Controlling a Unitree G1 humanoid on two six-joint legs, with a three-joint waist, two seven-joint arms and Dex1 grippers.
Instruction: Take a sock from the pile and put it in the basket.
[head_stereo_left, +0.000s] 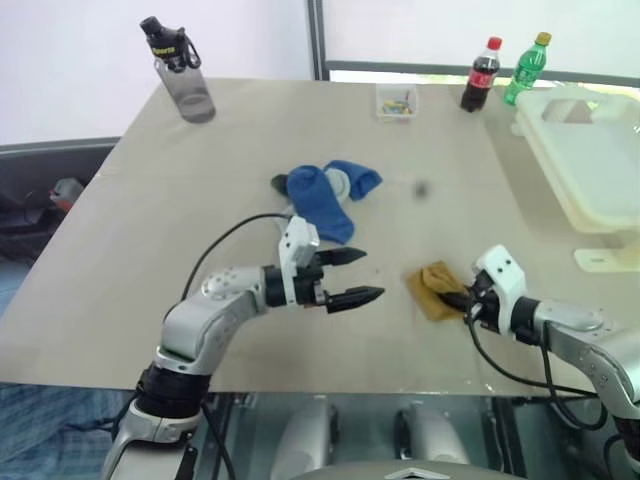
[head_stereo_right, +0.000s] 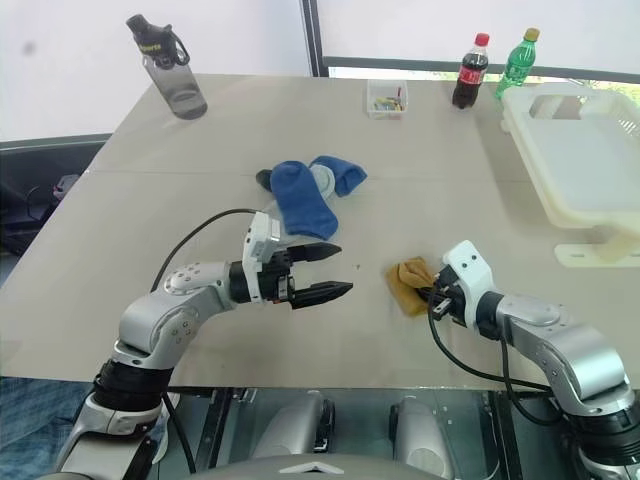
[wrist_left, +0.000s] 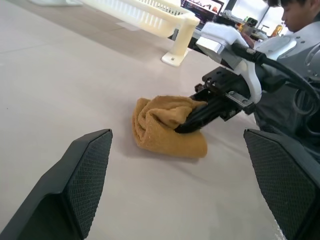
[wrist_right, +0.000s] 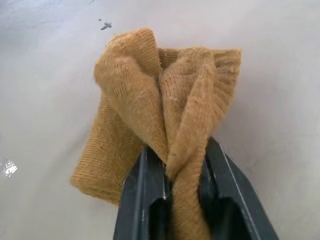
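Right pincer pinches the mustard sock on the table.

Nearest, the right pincer (wrist_right: 182, 170) is closed on a fold of the sock (head_stereo_left: 434, 288), which lies on the table (head_stereo_left: 150, 250). The left pincer (head_stereo_left: 350, 277) hovers just beside it, fingers spread wide and empty. Farther back lies the pile (head_stereo_left: 325, 195) of blue and grey socks. The basket (head_stereo_left: 590, 170) sits at the far right edge.

Looks like a lab or office room: big plain table (head_stereo_left: 200, 250) by white partition walls (head_stereo_left: 70, 60), monitors (wrist_left: 202, 6) behind, person (wrist_left: 300, 12) seated nearby.
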